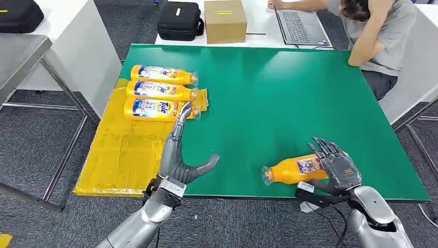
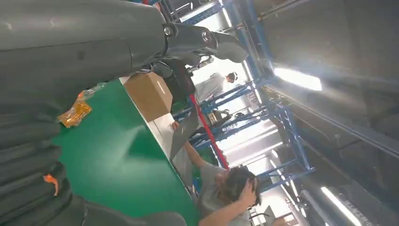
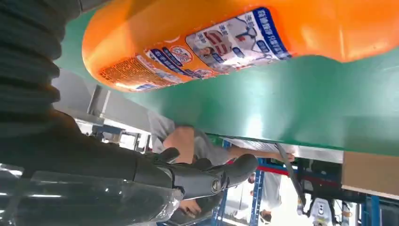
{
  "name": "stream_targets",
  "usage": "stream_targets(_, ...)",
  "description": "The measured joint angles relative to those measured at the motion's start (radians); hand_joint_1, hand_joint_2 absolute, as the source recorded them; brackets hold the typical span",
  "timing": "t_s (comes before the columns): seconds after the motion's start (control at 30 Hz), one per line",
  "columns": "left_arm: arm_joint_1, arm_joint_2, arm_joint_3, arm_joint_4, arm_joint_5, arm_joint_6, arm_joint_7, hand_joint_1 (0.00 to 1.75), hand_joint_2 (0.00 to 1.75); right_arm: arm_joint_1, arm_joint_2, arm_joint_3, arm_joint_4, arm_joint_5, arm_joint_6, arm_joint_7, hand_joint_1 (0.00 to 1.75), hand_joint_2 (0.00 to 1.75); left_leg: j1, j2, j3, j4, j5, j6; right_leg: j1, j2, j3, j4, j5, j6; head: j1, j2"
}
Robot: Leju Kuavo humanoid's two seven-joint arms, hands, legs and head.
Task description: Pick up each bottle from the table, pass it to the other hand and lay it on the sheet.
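An orange bottle [image 1: 292, 169] lies on its side near the front edge of the green table [image 1: 289, 98], cap toward the left. My right hand [image 1: 338, 165] sits at its base end with fingers spread; in the right wrist view the fingers stand well apart from the bottle [image 3: 235, 42]. Three yellow bottles [image 1: 162, 74] [image 1: 160, 90] [image 1: 155, 109] lie side by side on the yellow sheet [image 1: 124, 155] at the table's left. My left hand [image 1: 181, 157] is empty, fingers stretched out, their tips high above the table.
Behind the green table stand a black case [image 1: 179, 20], a cardboard box [image 1: 225, 20] and a laptop [image 1: 299, 26]. A person [image 1: 377, 36] sits at the far right corner, leaning on an arm. A white table [image 1: 67, 46] and a metal one [image 1: 20, 57] flank the left.
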Motion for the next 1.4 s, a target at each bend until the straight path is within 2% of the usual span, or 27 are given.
stream_targets(0.77,-0.014,-0.007,-0.003,0.019,0.005,0.000,0.000,0.00,1.75,-0.111,0.013,0.063,0.225,-0.003,-0.039,-0.002,0.00,1.75,0.000,0.000,0.000,0.000,0.000,0.000,0.000,0.000,0.000,0.000,0.000,0.000,0.000,0.000)
stream_targets(1.07,-0.018,-0.007,-0.003,0.021,0.005,0.003,0.000,0.00,1.75,-0.125,0.010,0.068,0.242,-0.001,0.004,0.021,0.00,1.75,0.000,0.000,0.000,0.000,0.000,0.000,0.000,0.000,0.000,0.000,0.000,0.000,0.000,0.000)
stream_targets(1.1,-0.018,-0.007,-0.003,0.021,0.005,0.003,0.000,0.00,1.75,-0.126,0.008,0.069,0.243,-0.001,0.006,0.021,0.16,1.75,0.000,0.000,0.000,0.000,0.000,0.000,0.000,0.000,0.000,0.000,0.000,0.000,0.000,0.000)
stream_targets(1.13,-0.018,-0.007,-0.003,0.021,0.005,0.003,0.000,0.00,1.75,-0.128,0.007,0.070,0.245,-0.001,0.011,0.021,1.71,1.75,0.000,0.000,0.000,0.000,0.000,0.000,0.000,0.000,0.000,0.000,0.000,0.000,0.000,0.000)
stream_targets(1.4,-0.019,-0.011,-0.003,0.022,0.005,0.002,0.000,0.00,1.75,-0.144,-0.014,0.081,0.269,-0.028,0.061,-0.044,1.75,1.75,-0.001,0.000,0.000,0.000,0.000,0.000,0.000,0.000,0.000,0.000,0.000,0.000,0.000,0.000)
